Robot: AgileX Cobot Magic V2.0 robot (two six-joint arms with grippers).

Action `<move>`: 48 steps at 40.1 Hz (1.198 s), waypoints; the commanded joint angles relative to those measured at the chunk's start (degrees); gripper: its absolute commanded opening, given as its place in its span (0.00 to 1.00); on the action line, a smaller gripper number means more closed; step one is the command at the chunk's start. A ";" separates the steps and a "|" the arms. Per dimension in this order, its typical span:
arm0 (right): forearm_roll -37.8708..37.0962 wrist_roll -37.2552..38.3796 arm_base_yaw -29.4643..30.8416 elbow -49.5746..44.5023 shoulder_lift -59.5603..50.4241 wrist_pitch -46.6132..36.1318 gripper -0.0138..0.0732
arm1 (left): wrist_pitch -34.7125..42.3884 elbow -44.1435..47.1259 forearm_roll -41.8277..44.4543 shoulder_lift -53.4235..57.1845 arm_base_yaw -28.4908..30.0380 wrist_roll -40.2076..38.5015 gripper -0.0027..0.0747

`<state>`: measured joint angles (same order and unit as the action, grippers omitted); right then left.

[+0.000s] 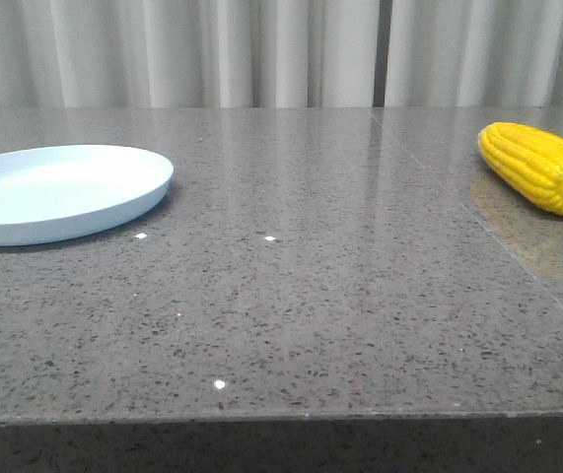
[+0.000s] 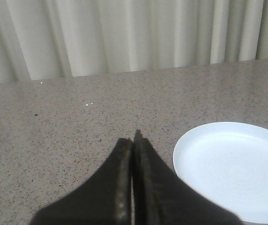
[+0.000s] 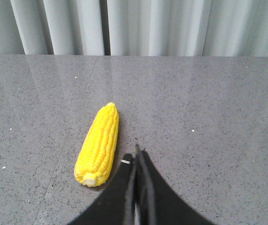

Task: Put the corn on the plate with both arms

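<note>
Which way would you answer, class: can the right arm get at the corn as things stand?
Probably yes. In the right wrist view the corn lies on bare table just beside the right end effector, with nothing between them. The end effector is shut, though, so it would need to open first.

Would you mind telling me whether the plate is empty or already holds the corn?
Empty: the plate shows only bare blue surface, while the corn lies on the table far to its right.
</note>
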<state>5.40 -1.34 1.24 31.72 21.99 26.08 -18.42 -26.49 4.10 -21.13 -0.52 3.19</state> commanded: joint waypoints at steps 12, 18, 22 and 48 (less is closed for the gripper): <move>-0.05 -0.32 0.39 2.07 0.86 -4.08 0.84 | 4.74 -2.02 -0.36 -0.77 -0.02 -0.04 0.89; -0.05 -0.32 0.39 2.07 0.86 -3.87 0.85 | 4.78 -2.02 -2.52 -0.77 -0.02 -0.19 0.79; -0.05 -0.32 0.39 2.07 0.86 -3.87 0.85 | 4.13 -2.44 -3.49 -2.15 -0.02 -0.19 0.76; -0.05 -0.32 0.39 2.07 0.86 -3.87 0.85 | -20.61 -30.10 -6.87 -48.47 -9.13 -2.43 0.75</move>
<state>5.40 -1.34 1.24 31.81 21.99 26.41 -38.81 -51.24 -2.25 -65.57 -9.73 1.70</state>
